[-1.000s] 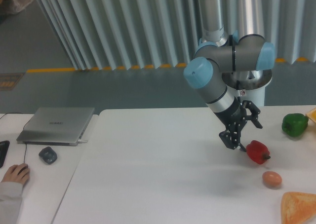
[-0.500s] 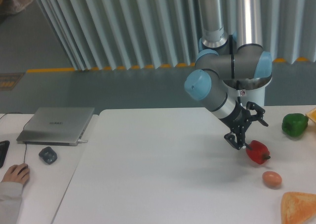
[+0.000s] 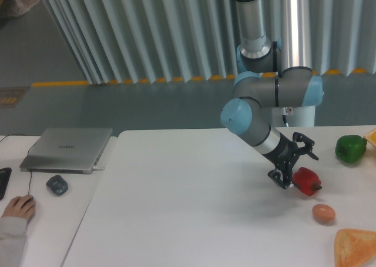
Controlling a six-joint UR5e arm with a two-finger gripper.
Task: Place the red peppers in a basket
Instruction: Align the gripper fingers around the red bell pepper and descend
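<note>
Hand (image 3: 298, 163) first: over the last second it has dropped lower and swung in toward the red pepper (image 3: 306, 180), so its dark fingers now sit spread, one reaching above the fruit and the other low at its left side, right against the skin or just shy of it. Nothing is pinched yet. The arm's wrist has tilted further over, bringing the hand in at a slant from the upper left rather than from straight above.

From the single fixed camera, the red pepper lies on the white worktop (image 3: 188, 208) at the right, where it was a second ago, stem pointing right, with the brown egg (image 3: 323, 213) near below it and the green pepper (image 3: 351, 148) well apart toward the far edge. No basket shows clearly; an orange object (image 3: 355, 247) sits at the lower right corner.

The approach looks nearly finished, so closing on the fruit appears to be the next step, with the carry to a basket wholly ahead
</note>
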